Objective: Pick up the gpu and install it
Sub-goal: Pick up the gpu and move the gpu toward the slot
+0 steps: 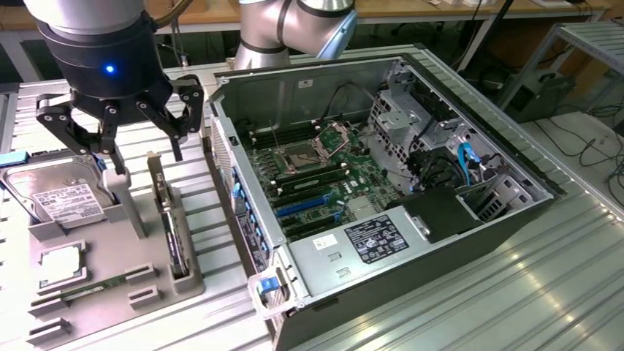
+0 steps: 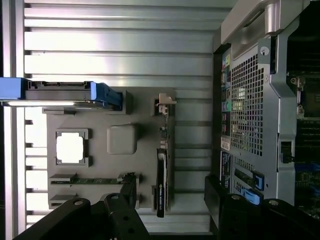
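Progress nil as yet: black-fingered gripper (image 1: 146, 157) hangs above the grey moulded tray (image 1: 112, 245) with jaws spread wide, holding nothing. Black circuit-card gpu (image 1: 172, 219) stands on edge in its tray slot, untouched, beside the open metal computer case (image 1: 283, 88). Pickup and install both remain.

The 1 arm (image 1: 283, 29) reaches over from behind, wrist (image 1: 98, 51) held vertical. Its claw (image 1: 148, 153) points straight down, black fingers (image 1: 183, 110) spread wide apart, gripping nothing.

A ribbed metal tabletop (image 1: 468, 292) gleams under bright light. Behind it stands a wooden workbench (image 1: 419, 9). Cables (image 1: 592, 150) trail on the floor (image 1: 571, 121).
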Tool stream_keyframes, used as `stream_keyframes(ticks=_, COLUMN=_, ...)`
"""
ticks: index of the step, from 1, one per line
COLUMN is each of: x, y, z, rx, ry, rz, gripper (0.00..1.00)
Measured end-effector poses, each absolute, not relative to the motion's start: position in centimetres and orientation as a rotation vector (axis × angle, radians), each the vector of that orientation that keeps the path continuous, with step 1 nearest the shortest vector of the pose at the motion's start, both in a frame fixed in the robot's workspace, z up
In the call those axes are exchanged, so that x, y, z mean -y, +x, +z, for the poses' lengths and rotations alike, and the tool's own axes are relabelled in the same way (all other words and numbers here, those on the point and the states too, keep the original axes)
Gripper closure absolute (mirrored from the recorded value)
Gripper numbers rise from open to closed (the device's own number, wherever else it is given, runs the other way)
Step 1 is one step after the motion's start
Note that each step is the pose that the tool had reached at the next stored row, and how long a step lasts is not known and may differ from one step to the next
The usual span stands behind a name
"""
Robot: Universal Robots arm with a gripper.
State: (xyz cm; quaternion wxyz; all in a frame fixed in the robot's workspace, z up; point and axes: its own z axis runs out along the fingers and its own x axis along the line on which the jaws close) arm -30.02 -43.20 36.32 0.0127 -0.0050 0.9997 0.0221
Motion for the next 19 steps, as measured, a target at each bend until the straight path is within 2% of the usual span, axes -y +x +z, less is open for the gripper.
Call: stream_keyframes(ticks=19, x=43.7, y=-30.0, z=34.8, rx=-3.115, ry=-0.016, rz=0.069, gripper=0.34)
